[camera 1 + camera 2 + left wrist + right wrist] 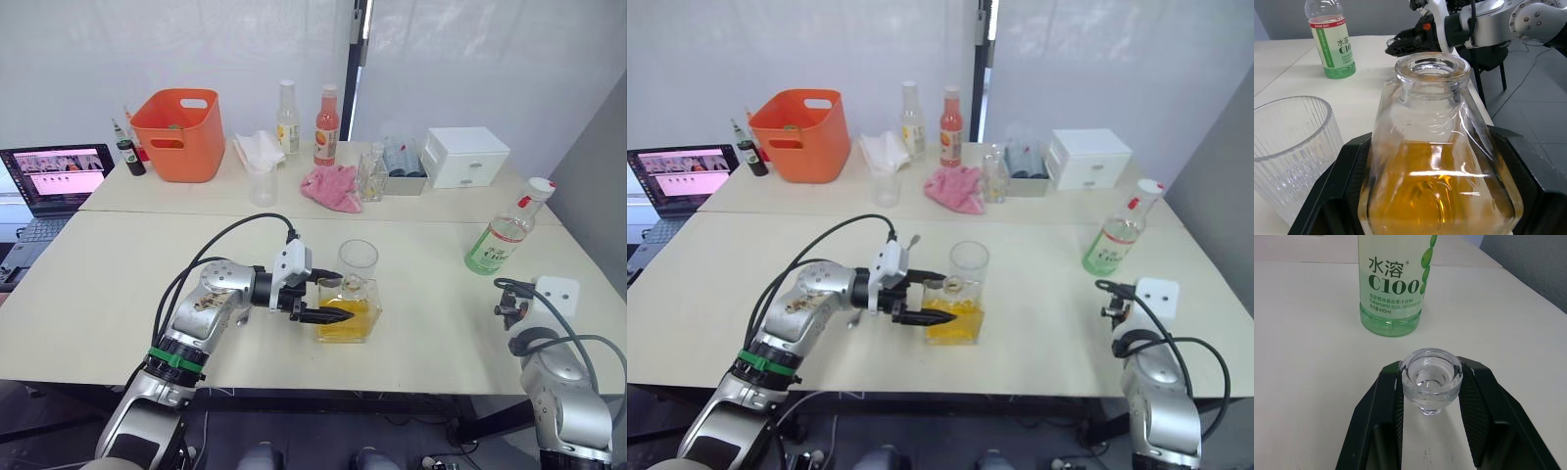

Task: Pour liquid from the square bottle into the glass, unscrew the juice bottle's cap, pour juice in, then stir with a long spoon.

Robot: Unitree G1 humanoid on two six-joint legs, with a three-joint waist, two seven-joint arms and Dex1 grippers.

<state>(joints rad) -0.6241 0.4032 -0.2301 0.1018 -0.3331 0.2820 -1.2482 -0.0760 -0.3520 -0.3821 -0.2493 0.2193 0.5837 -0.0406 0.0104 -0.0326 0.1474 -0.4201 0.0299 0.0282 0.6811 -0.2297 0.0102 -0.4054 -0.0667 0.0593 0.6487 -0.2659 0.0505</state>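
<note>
Glass square bottle [348, 311] between left gripper [331, 297] fingers.

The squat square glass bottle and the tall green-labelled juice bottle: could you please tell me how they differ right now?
The squat square glass bottle is uncapped and holds amber liquid; the tall green-labelled juice bottle is capped, with pale green liquid. The left pincer brackets the square bottle; the juice bottle stands untouched. Both are clear and upright.

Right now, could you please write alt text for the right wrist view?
The right gripper holds a small clear glass stopper between its black fingers above the pale table. Just beyond stands the juice bottle, its green-and-white label reading C100.
</note>
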